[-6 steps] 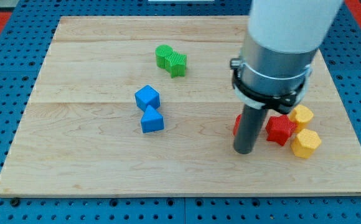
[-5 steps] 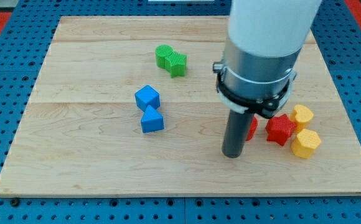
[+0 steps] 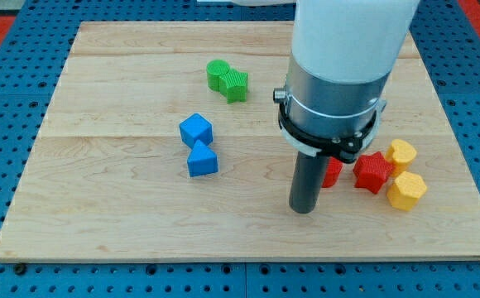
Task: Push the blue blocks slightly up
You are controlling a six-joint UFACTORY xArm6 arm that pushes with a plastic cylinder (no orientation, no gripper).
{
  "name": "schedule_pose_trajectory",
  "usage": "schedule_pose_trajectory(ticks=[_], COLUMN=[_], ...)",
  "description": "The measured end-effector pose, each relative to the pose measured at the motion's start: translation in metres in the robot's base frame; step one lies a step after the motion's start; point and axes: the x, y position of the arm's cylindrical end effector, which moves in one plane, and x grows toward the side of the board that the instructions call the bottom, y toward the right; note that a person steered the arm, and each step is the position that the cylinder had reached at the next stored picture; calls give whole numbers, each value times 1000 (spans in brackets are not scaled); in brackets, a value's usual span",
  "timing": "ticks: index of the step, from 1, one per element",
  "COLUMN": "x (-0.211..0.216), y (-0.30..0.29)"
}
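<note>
Two touching blue blocks [image 3: 198, 144] sit left of centre on the board [image 3: 99, 215]. The tip [image 3: 303, 209], a bare rod without pincer, rests well right. It should approach beneath them, then push up gently.

White cylindrical arm, grey metal collar, black clamp ring, dark rod, my tip [image 3: 304, 209].
</note>
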Motion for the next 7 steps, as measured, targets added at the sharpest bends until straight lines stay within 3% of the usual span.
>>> schedule_pose_trajectory(ticks=[3,6,7], x=[0,-48,-42], y=[-5,-112,-119])
